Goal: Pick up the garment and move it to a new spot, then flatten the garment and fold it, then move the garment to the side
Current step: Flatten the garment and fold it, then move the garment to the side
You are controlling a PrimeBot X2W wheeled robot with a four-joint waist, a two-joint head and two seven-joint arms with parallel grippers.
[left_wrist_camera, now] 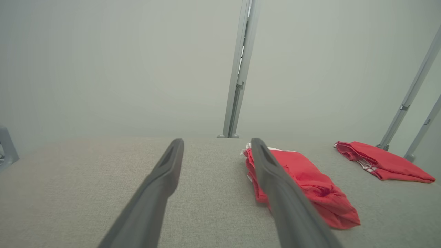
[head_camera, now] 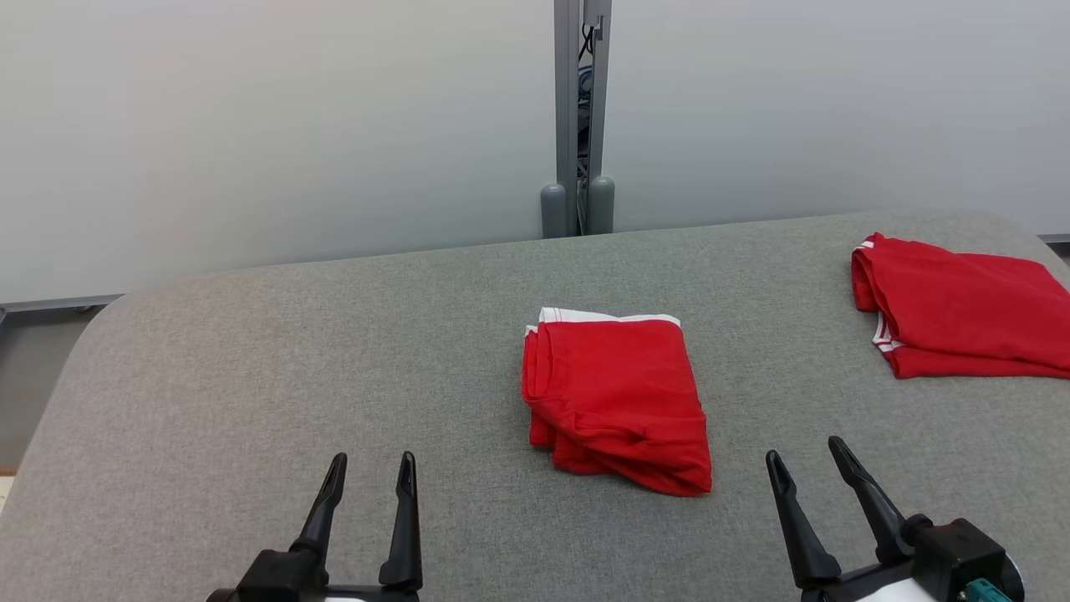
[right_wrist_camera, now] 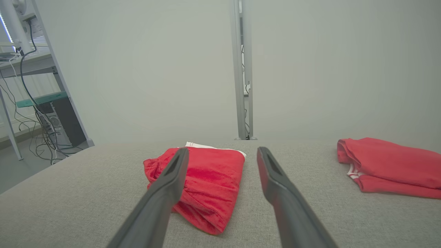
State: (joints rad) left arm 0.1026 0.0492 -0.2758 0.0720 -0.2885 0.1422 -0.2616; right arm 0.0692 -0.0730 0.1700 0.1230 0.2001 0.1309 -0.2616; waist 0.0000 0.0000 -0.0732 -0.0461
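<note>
Head view: folded red garment on table; left fingers wide; right fingers wide; both empty

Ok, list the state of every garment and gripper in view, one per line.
centre garment: folded, a bit rumpled, lying mid-table, touched by neither gripper
far-right garment: folded, lying by the table's right edge, apart from the centre one
left gripper: open, empty, short of the centre garment
right gripper: open, empty, short of both garments
</note>
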